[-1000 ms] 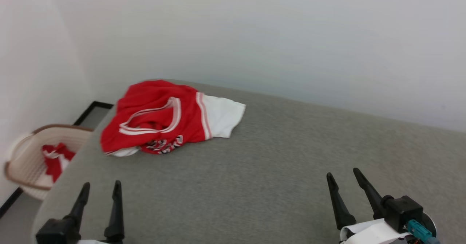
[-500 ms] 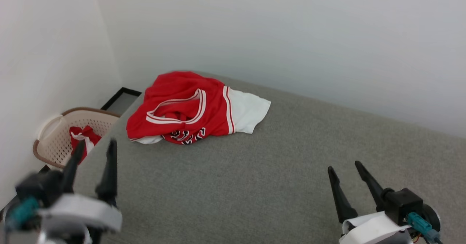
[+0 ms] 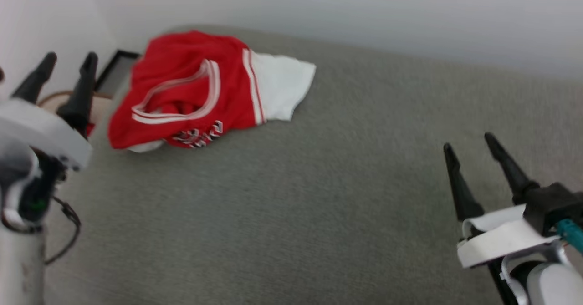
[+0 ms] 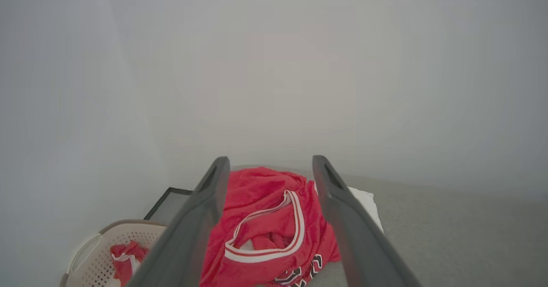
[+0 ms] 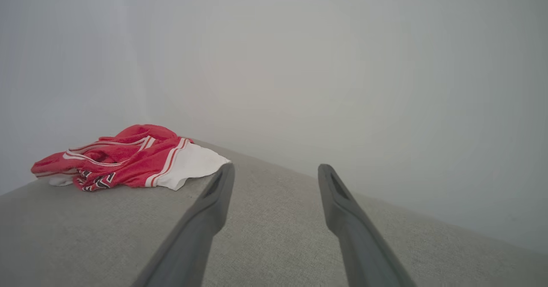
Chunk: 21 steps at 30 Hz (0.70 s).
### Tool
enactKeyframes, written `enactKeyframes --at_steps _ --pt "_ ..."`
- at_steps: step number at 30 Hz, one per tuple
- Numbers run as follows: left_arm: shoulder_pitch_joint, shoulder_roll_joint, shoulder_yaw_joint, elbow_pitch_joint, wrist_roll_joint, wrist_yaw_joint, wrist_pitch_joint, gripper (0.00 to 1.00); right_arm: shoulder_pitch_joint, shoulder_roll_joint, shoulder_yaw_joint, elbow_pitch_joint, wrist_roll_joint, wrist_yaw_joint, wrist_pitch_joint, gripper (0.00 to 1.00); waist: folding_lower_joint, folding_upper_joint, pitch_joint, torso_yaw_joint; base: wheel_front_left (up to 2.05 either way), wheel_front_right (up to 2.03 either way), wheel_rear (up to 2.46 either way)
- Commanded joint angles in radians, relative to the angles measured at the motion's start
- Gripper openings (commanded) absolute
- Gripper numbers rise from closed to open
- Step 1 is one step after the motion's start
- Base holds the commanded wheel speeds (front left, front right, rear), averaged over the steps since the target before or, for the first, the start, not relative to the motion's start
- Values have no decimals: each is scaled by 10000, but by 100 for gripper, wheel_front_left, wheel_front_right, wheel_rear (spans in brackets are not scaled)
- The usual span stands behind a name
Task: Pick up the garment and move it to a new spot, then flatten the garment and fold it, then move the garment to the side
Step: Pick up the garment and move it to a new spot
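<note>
garment (image 3: pixel 182 91): red jersey knit, soft and rumpled, lying in a loose heap at the far left corner of the grey surface (image 3: pixel 291 205), close to the pale wall (image 3: pixel 364 13). one white short sleeve is spread flat toward my right, and a red-and-white striped band runs where it joins the body. the v-neck faces up, edged with the same striped trim, and gapes open in a long loop. a strip of white cloth peeks out along the near hem.

surface: grey, with a fine woven, slightly fuzzy texture; matte, and rounded at the left edge.

left gripper (image 3: pixel 69 59): two long dark tapered fingers spread apart, nothing between them, raised at the left edge and short of the garment. in the left wrist view the neckline shows in the gap between the fingers.

right gripper (image 3: pixel 469 141): fingers likewise apart and empty, above bare surface, well away from the garment.

basket (image 4: pixel 137 235): beige perforated plastic with a brown rim, sits below the surface edge at left. a small bunched red-and-white cloth (image 4: pixel 124 257) lies inside.

writing: black-and-white block lettering on the chest at the near fold, too crumpled to read.
</note>
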Motion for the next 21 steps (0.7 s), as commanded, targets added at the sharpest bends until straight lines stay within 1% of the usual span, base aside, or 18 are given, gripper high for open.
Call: enactKeyframes --at_steps 1,3,7,12,14,17,18,21 --pt "-260 -14 -27 148 -182 -29 138 100 -217 -66 -44 -93 -56 4 31 100 0 0 1870 -1304 0 0 0" --pt "-771 273 -89 642 -283 -99 516 100 -390 -94 -91 -286 -61 3 67 100 0 0 2312 -1511 0 0 0" --pt "-1657 480 -168 1746 -673 -103 1313 100 -734 -154 -111 -602 -100 3 117 100 0 0 3139 -1871 0 0 0" --pt "-2602 749 -252 3209 -926 10 2341 100 -1143 -198 14 -902 -94 3 133 100 0 0 4030 -2272 0 0 0" --pt "-2932 706 -237 3864 -1084 108 2647 100 -1259 -201 51 -1008 -70 3 122 100 0 0 4278 -2411 0 0 0" --pt "-3418 887 -317 4788 -1095 153 3028 100 -1412 -180 69 -1175 -81 3 156 100 0 0 4580 -2600 0 0 0" --pt "-3561 1094 -421 5102 -892 101 3038 100 -1461 -174 76 -1241 -66 3 163 100 0 0 4690 -2667 0 0 0" --pt "-4024 1067 -533 6093 -923 37 2970 100 -1582 -193 93 -1363 -12 3 188 100 0 0 4909 -2809 0 0 0"
